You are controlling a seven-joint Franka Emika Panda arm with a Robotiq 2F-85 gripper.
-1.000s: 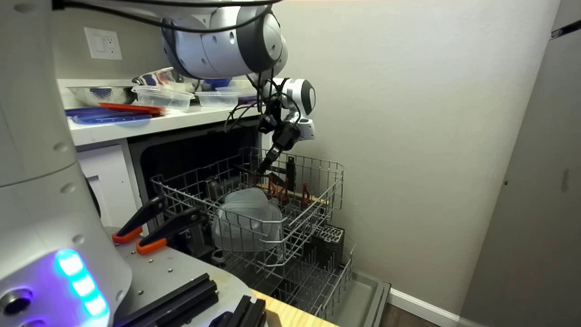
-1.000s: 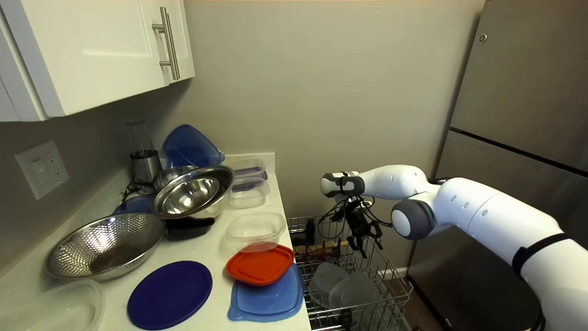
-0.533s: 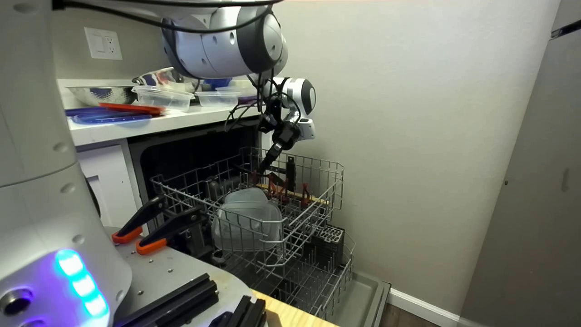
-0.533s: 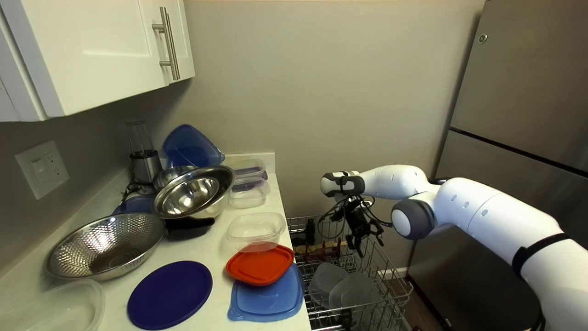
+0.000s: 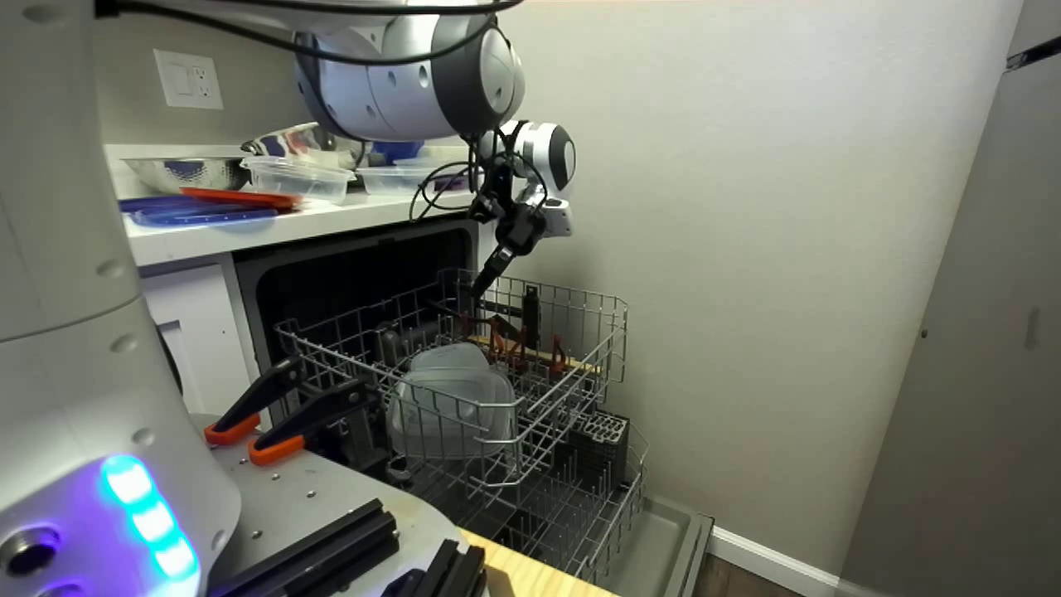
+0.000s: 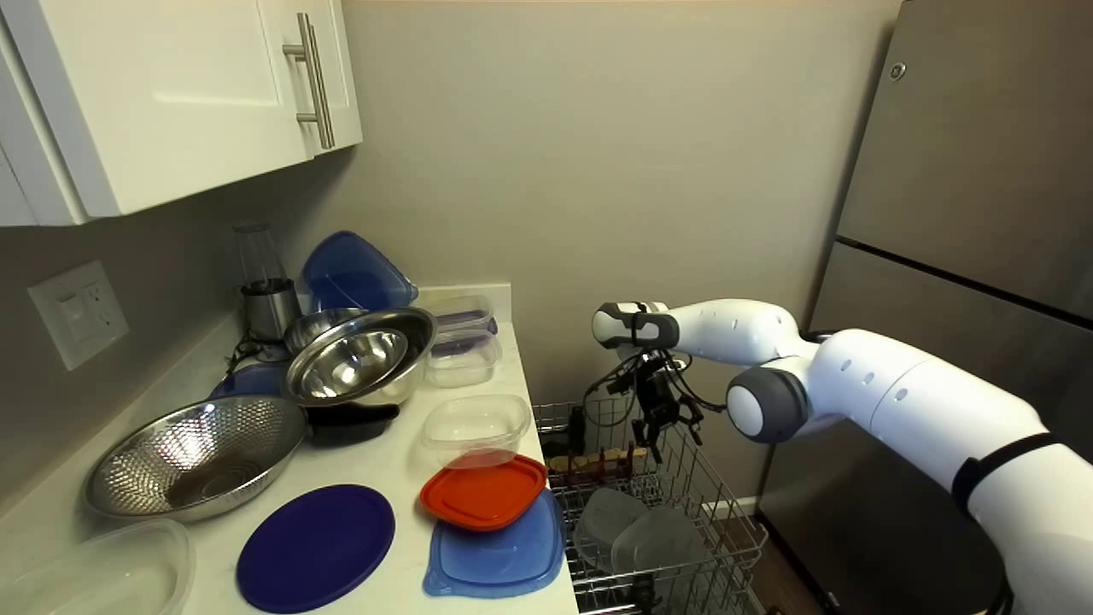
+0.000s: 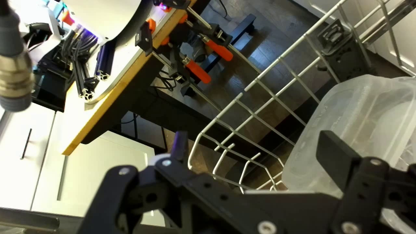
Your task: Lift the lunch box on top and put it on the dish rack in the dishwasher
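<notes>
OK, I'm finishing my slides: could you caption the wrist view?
Open, empty gripper over the dish rack, which holds a translucent container.

In an exterior view we count, at five o'clock, two pale containers; at six, one light-blue lid; seven, one red lid; eight, one colander.

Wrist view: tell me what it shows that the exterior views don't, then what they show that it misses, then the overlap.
Only the wrist view: two long orange clamp handles and a slim dark cabinet handle.

Only the exterior views: the red lid and the steel colander, in both; also the dishwasher's dark cavity, in an exterior view.

Shared by all: the dish rack, at least one translucent container in it, and the fingers, plainly spread apart in the wrist view.
</notes>
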